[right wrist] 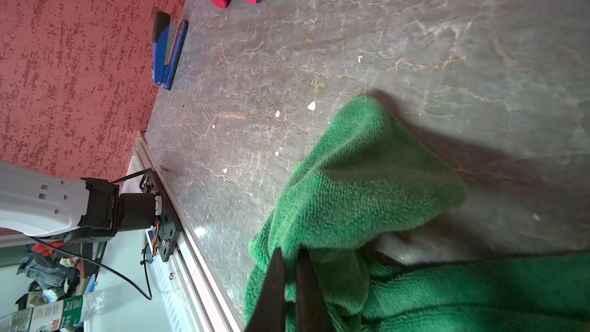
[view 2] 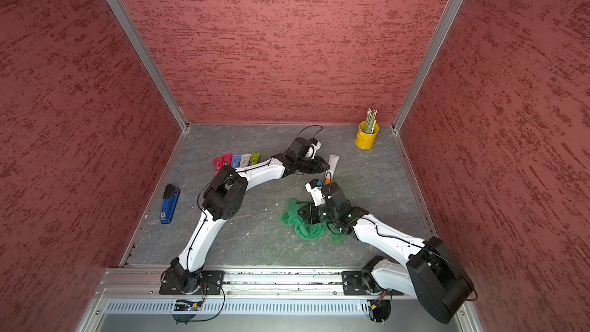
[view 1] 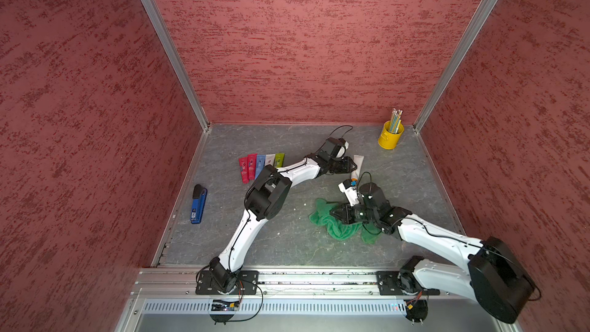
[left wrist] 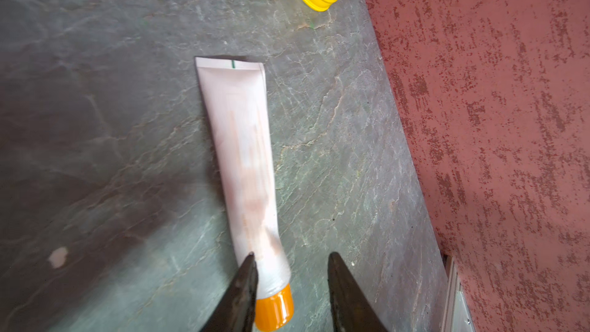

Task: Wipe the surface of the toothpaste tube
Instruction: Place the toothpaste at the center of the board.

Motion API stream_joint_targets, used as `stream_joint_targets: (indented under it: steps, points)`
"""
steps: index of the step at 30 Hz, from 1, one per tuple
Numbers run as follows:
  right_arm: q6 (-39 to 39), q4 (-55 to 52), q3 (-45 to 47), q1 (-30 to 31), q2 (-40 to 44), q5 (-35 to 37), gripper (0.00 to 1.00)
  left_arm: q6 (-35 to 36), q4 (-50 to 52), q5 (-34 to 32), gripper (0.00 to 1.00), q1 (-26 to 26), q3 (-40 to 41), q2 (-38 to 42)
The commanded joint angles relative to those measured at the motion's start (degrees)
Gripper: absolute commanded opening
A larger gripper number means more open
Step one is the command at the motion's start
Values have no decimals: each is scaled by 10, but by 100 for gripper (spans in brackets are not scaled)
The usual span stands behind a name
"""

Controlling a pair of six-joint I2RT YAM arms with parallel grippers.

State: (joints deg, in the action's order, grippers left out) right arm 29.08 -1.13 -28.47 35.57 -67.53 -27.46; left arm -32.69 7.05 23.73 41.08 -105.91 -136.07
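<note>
My left fingers [view 1: 349,165] stand parted over the neck end of the toothpaste tube [left wrist: 242,154]: in the left wrist view one tip overlaps the white shoulder just above the orange cap [left wrist: 275,311], while the other stands clear beside it over bare counter [left wrist: 95,91], so I grip nothing. Whether that first tip touches the tube I cannot tell. The tube lies flat toward the far right of the counter, between the yellow cup [view 1: 390,138] of pencils [view 1: 396,119] and the green cloth [right wrist: 367,186], with its crimped end towards the cup and brownish smears along its white face. My right fingers [view 1: 335,212] are closed, pinching a fold of the cloth, whose bulk lies bunched on the counter, apart from the tube. A row of coloured tubes [view 1: 261,166] and a blue stapler [view 1: 198,204] lie further left.
</note>
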Motion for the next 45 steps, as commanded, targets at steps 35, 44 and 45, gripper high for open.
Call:
stream_joint_targets:
  steps: [35, 44, 45]
  points:
    - [-13, 19, 6, 2, 27, 2, 6, 77, 103, -104, 48, -1, 17, 68]
    - [-31, 63, 10, -2, -33, 22, 5, 132, 261, -300, 48, -47, 201, 307]
    - [-34, 66, 10, -3, -38, 26, 5, 133, 263, -308, 48, -57, 223, 325]
